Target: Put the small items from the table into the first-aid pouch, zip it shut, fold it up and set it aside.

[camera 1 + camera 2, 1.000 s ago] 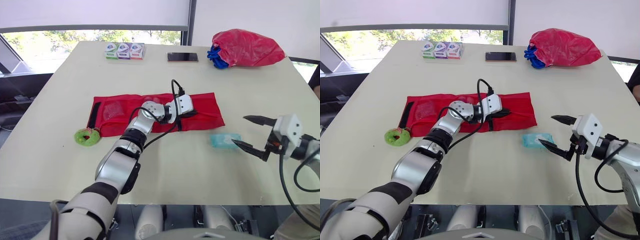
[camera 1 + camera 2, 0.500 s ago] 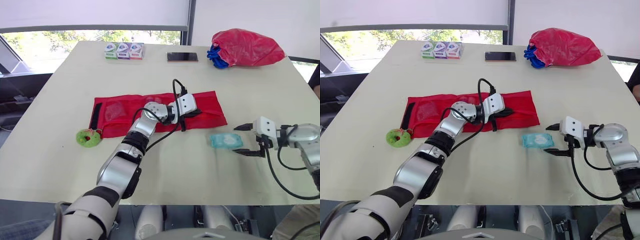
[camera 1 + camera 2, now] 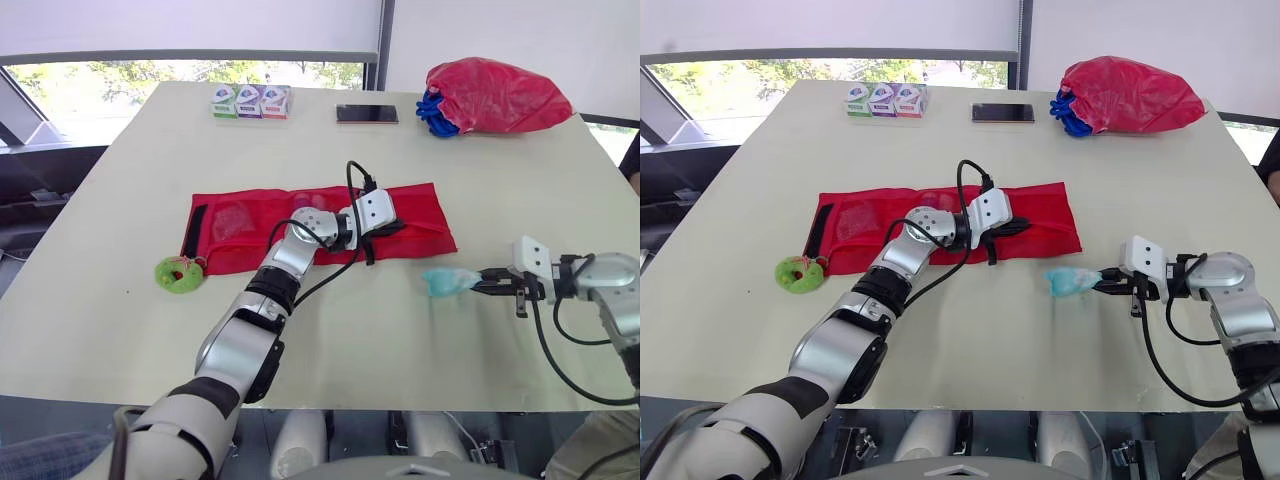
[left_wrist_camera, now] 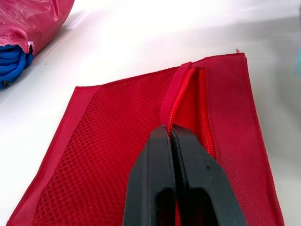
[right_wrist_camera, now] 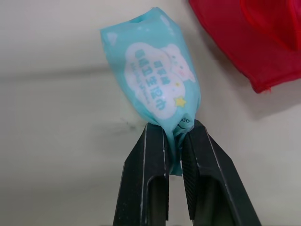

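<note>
- The right gripper (image 5: 171, 133) is nipped narrow on one end of the wipes (image 5: 153, 87), a pale blue pack with a white label. The rest of the pack sticks out past the fingertips, toward the pouch.
- The wipes' free end is just short of the pouch's (image 3: 240, 225) nearest corner. They do not touch.
- The green ring (image 3: 177, 274) lies on the table (image 3: 120, 340) far off to the left of the left gripper. It is just beside the pouch's black-edged end.
- The left gripper (image 4: 169, 133) is pressed together on the pouch. It pinches the red zip strip where the pocket gapes open a little.
- The pouch lies unfolded and flat, a long red strip. It runs away from that gripper on both sides, with mesh panels on top.
- Beyond the left gripper, well apart from it, a dark phone (image 3: 367, 114) lies flat near the table's far edge.
- To the left of the phone, three small boxes (image 3: 250, 101) stand in a row, touching.
- To the right of the phone, far beyond the right gripper, sits a crumpled red bag (image 3: 497, 95) with something blue showing at its mouth.
</note>
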